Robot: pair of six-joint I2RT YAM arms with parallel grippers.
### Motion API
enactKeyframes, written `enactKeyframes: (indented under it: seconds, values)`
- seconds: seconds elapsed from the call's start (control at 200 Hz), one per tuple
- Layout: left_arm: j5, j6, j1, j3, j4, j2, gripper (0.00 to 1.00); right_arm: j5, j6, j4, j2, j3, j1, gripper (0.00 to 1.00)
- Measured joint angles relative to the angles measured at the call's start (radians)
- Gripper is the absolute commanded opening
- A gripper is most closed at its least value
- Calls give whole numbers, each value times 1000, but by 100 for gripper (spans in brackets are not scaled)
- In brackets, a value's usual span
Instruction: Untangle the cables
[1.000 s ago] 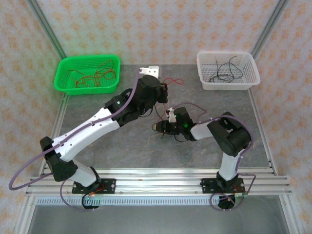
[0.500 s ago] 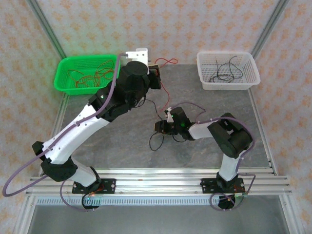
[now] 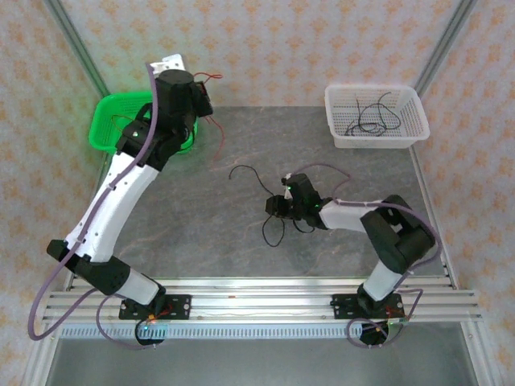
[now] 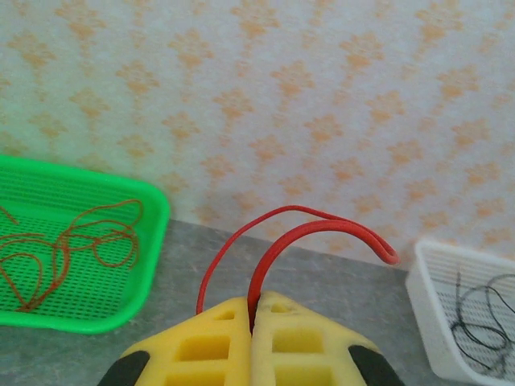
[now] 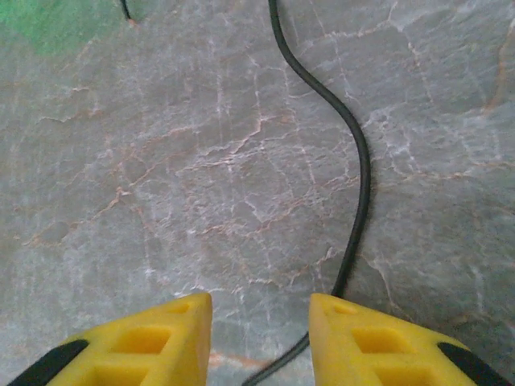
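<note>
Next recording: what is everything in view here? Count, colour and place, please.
table: one, grey marbled, under everything
green basket: one, green, far left corner
red cables: several, red, tangled inside the green basket
white basket: one, white, far right corner
black cables: a few, black, inside the white basket
loose black cable: one, black, lying mid-table
held red cable: one, red, looped in the air beside the green basket
left fingers: two, yellow, shut on the held red cable
right fingers: two, yellow, open, astride the loose black cable

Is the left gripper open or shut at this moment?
Shut. The left gripper has its yellow sides pressed together, pinching a red cable.
</note>
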Motion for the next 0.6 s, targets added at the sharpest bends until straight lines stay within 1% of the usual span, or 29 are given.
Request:
enactKeyframes:
  seconds: [0.17,0.31,0.49,0.601]
  values:
    - [47,0,146,31,6,61,0,24,-19,-85,-134,11,0,39]
    - [72,0,254,97,10,167,0,48,-35,-147,-226,36,0,39]
    - [72,-1,354,233,4,345,0,84,-53,-227,-322,48,0,39]
    - [70,-18,403,272,9,440,0,105,-62,-272,-362,48,0,39]
